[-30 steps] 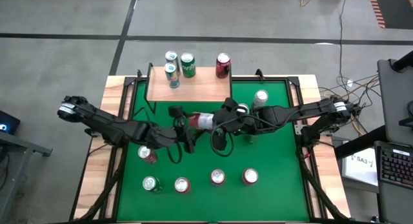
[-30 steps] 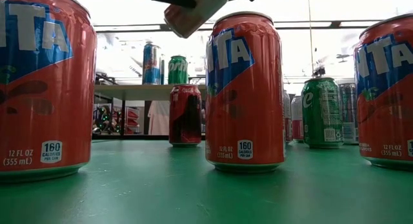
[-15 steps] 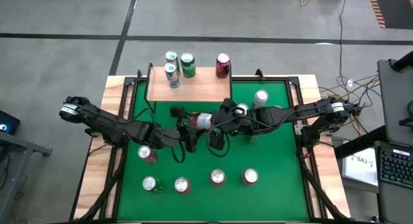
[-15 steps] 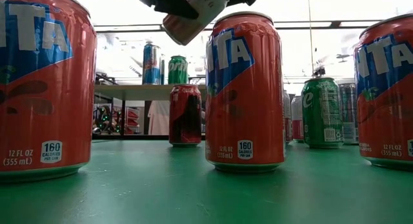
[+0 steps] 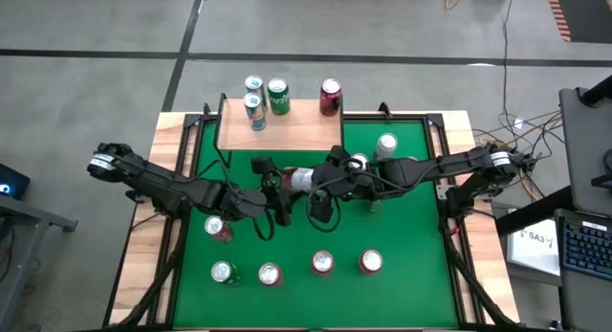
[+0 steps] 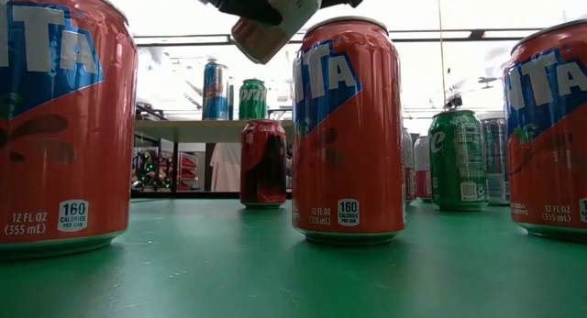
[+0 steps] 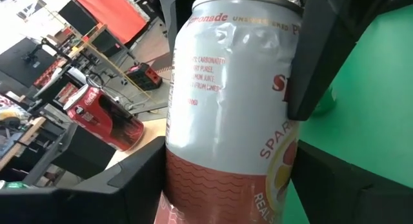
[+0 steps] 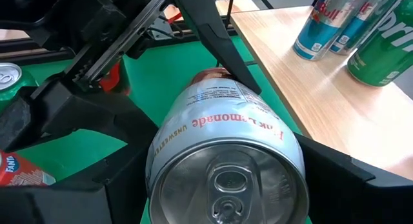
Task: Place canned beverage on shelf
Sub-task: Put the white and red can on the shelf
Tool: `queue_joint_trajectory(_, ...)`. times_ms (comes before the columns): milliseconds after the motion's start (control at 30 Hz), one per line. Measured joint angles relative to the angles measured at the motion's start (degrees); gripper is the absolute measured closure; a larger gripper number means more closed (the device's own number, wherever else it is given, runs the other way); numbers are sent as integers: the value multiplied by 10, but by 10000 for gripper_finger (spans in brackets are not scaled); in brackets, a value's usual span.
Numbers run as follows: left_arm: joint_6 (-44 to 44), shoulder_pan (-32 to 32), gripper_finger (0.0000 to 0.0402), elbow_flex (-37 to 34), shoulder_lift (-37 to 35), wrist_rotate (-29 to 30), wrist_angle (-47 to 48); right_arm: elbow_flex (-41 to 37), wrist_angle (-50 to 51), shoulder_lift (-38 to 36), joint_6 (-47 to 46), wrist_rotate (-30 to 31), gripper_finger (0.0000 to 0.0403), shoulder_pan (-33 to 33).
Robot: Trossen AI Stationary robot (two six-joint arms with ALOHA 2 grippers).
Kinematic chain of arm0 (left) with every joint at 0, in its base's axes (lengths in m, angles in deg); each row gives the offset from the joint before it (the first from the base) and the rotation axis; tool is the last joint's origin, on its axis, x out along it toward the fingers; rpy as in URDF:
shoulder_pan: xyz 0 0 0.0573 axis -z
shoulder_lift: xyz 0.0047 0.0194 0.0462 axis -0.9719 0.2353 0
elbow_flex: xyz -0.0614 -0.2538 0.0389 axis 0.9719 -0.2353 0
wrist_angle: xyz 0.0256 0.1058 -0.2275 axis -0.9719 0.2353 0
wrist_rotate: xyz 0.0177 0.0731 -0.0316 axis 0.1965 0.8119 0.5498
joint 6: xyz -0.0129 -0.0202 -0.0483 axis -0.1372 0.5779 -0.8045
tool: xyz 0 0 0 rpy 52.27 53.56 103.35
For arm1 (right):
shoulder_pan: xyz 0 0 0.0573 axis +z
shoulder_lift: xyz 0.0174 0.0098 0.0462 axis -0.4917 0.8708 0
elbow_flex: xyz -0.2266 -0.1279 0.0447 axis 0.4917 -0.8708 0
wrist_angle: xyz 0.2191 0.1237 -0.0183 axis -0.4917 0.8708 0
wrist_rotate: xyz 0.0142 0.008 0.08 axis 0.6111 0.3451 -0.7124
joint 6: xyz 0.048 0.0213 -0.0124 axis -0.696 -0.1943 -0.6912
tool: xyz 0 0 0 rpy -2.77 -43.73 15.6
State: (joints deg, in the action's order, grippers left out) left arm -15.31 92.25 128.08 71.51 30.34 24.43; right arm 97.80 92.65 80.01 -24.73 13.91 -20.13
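The white-and-red pink-lemonade can [image 5: 302,179] hung on its side above the green table [image 5: 402,236], just in front of the light-wood shelf [image 5: 287,129]. The right gripper [image 8: 222,185] clasped its top end, fingers spread wide. The left gripper [image 7: 226,185] flanked the base, apparently touching, its grip unclear.

Bright, even light; blown-out low-view background
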Motion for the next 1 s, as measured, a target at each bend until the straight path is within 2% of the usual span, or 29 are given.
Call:
queue_joint_trajectory(67,-7,0,115,0,1,-1,-1,0,-1,0,-5,-1,99,0)
queue_joint_trajectory(200,-7,-2,35,1,9,-1,-17,1,-41,2,-28,-8,100,0)
queue_joint_trajectory(300,-7,-4,15,0,16,-4,-9,2,-42,2,-27,-12,100,2)
queue_joint_trajectory(433,-6,-6,44,0,23,1,-13,1,-50,2,-19,-31,101,0)
queue_joint_trajectory(667,-4,-5,130,0,25,5,-13,1,-47,2,-21,-33,101,0)
queue_joint_trajectory(800,-2,-5,131,0,25,16,-14,1,-47,2,-12,-33,92,0)
queue_joint_trajectory(1000,-6,-5,131,0,25,21,-14,2,-58,2,-4,-29,48,0)
